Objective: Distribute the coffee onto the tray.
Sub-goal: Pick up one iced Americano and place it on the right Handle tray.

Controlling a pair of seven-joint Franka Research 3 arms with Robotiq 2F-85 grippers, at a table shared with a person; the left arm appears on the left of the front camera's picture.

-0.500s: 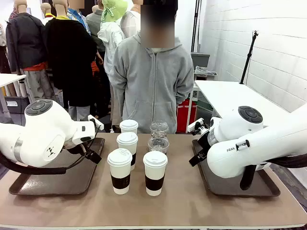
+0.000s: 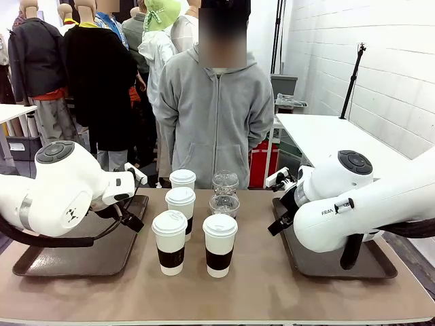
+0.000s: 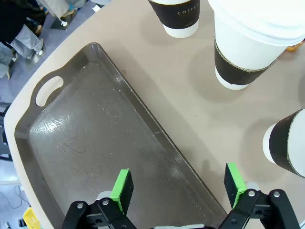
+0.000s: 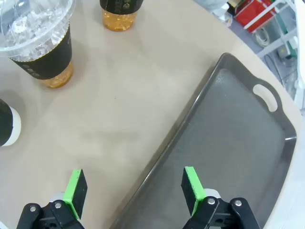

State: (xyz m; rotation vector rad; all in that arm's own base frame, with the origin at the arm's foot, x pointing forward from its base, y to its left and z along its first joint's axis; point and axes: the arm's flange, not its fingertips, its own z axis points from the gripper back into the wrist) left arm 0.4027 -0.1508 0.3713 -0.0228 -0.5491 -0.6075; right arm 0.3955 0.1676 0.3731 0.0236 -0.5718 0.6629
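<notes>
Front view | tan table (image 2: pixel 272 299) | left tray (image 2: pixel 61 261) | block wall (image 2: pixel 394 68) | perhaps red bin (image 2: pixel 262 164)

Wide-spread left tool (image 3: pixel 177 177), right tool (image 4: pixel 134 179)

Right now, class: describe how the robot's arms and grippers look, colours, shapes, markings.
The left arm and right arm are rounded white shells with dark grey round joint caps; the right bears black lettering, a black cable loops under the left. The left gripper and right gripper are black, their fingers tipped with green pads.
</notes>
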